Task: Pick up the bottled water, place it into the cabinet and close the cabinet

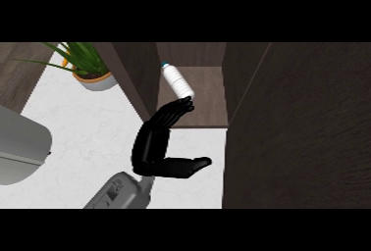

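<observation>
The bottled water [177, 81] is a white bottle with a blue cap. It lies tilted on the brown shelf inside the open cabinet [208, 105], cap toward the back. My left hand [150, 152] reaches up from the lower left. Its straight fingers [174, 111] touch the bottle's near end and its thumb [196, 163] sticks out to the right. The fingers are not curled round the bottle, so the hand is open. The cabinet's door [297, 127] stands open as a large dark panel on the right. My right hand does not show.
A potted green plant [92, 73] stands at the back left on the white counter [80, 132]. A grey rounded appliance [18, 147] fills the left edge. The cabinet's left wall [138, 73] rises beside the bottle.
</observation>
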{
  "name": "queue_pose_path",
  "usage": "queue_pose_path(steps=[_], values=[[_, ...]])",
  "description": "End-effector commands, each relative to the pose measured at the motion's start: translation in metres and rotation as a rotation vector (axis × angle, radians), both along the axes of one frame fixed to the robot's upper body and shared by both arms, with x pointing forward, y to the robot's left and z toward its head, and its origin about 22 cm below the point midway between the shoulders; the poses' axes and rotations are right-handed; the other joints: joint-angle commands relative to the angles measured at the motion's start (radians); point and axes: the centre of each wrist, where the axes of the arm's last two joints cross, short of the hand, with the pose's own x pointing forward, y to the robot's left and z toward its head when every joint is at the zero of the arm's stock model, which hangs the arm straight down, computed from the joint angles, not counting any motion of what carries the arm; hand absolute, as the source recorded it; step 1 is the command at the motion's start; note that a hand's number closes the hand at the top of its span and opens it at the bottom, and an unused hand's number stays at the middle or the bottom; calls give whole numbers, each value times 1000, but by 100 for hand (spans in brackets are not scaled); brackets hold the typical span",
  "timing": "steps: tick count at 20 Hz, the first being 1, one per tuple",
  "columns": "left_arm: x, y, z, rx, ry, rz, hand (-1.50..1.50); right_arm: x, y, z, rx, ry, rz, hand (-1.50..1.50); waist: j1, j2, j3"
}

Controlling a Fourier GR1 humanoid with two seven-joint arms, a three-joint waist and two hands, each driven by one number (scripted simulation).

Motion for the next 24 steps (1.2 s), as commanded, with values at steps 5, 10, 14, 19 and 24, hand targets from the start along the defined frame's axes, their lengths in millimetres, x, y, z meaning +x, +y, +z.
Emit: queue_pose_path(steps=[5,10,14,19,24], values=[[-38,49,-2,-1,29,-26,150,-5,7,28,-162,4,221,150,11,-3,-1],[-48,65,0,-33,42,47,-150,-9,11,40,-203,-24,420,150,1,-4,-1],[-59,99,8,-23,27,88,-150,-13,19,58,-211,-116,433,150,-1,-8,-2],[-78,135,22,-65,37,135,-150,-18,29,58,-185,-52,559,150,6,-10,-3],[-93,159,21,-108,78,140,-150,-16,43,64,-167,-84,696,150,16,-15,-6]])
